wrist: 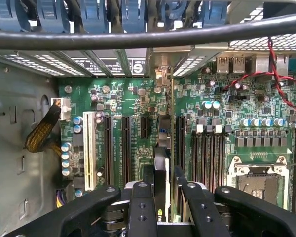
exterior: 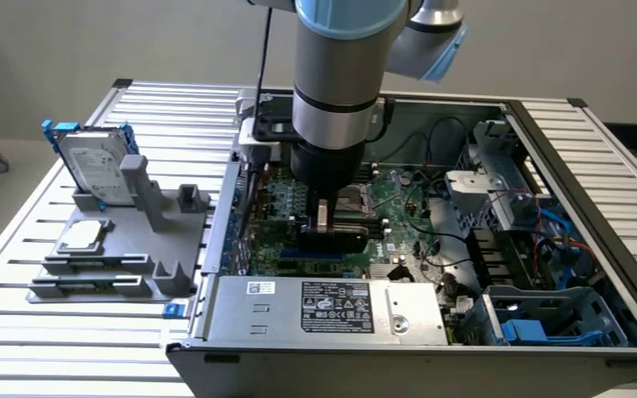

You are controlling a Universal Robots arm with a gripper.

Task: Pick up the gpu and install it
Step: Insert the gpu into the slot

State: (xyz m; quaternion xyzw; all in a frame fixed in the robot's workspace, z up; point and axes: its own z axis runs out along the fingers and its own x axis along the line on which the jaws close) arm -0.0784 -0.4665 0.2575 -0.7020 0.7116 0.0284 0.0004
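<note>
The gpu (wrist: 161, 165) appears edge-on in the wrist view as a thin dark card with a green board edge, standing upright between the gripper's fingers (wrist: 140, 207). My gripper (wrist: 164, 210) is shut on it. The card's far end reaches toward the case's rear bracket openings, and it runs in line with the long black expansion slots (wrist: 124, 148) of the green motherboard. Whether it sits in a slot I cannot tell. In the exterior view the gripper (exterior: 335, 225) is low inside the open computer case (exterior: 584, 157), with the dark gpu (exterior: 333, 239) beneath it close to the board.
A silver hard drive in a blue frame (exterior: 92, 164) and a processor chip (exterior: 84, 236) rest on a grey fixture on the exterior view's left. The power supply (exterior: 330, 307) lies at the case's near edge in the exterior view. A black cable (wrist: 148, 37) and red wires (wrist: 278, 74) cross above the board.
</note>
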